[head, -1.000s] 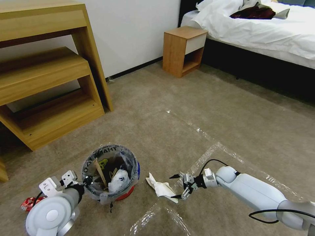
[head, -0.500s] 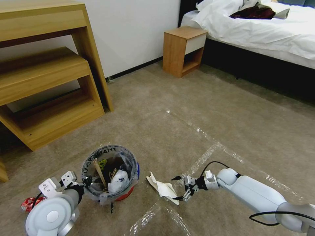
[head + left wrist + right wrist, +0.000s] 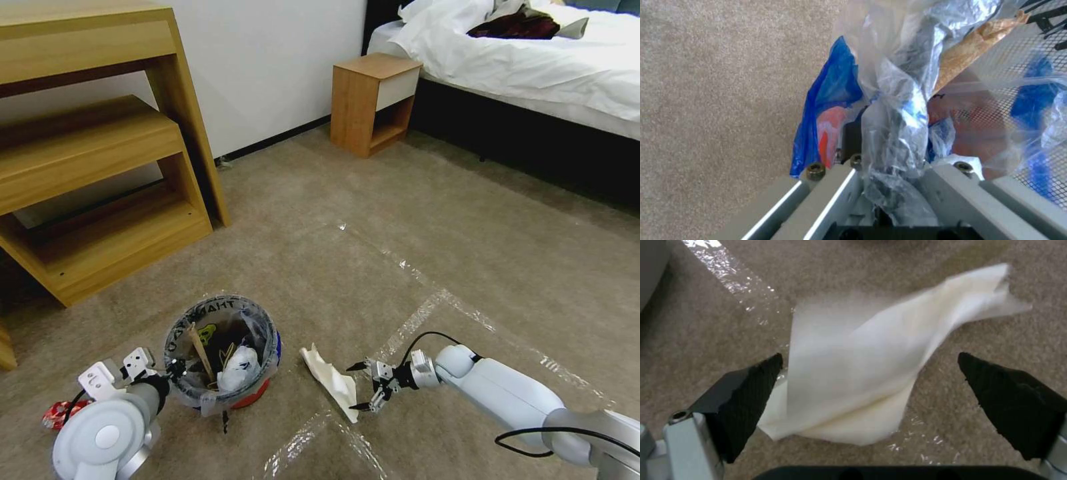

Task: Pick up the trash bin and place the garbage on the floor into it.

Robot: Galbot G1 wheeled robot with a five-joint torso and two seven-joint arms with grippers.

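We see the white crumpled paper [image 3: 331, 381] lying on the floor [image 3: 427, 253] at about 3 o'clock from the trash bin [image 3: 222, 352], with a strip of bare carpet between them and a tape line [image 3: 313, 430] at its near corner. Our right gripper [image 3: 361, 386] sits low at the paper's 3 o'clock edge, its black fingertips [image 3: 751, 386] spread wide to either side of the sheet, open carpet all around. Our left gripper [image 3: 172, 369] is clenched on the bin's plastic-lined rim at 9 o'clock, and inside we make out a wooden stick [image 3: 200, 350], a white-blue wad [image 3: 237, 370] and brown paper, while a red wrapper [image 3: 57, 413] lies on the carpet farther out at 8 o'clock.
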